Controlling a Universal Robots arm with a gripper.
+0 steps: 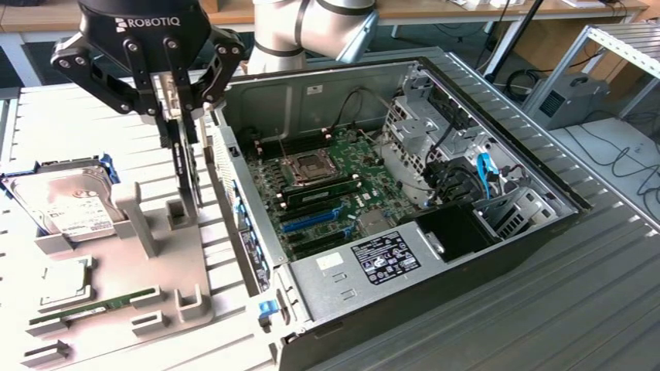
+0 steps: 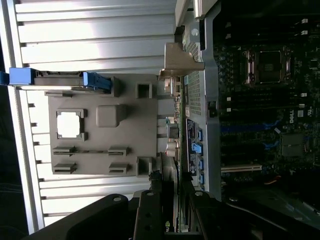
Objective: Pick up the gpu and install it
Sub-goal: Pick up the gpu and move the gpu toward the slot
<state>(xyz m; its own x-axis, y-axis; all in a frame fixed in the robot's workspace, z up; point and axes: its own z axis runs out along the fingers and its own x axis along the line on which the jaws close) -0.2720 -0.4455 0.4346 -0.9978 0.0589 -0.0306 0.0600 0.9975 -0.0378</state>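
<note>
Watching the open computer case at the exterior view's right, grey holder tray left of it, hard drive standing in its far-left slot, gpu upright above the tray's case-side edge, my hand clamped on its top

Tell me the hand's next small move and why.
Probably a short sideways move: the hand is shut on the upright gpu, whose lower end hangs above the posts of the grey holder, already clear to carry toward the open case.
</note>
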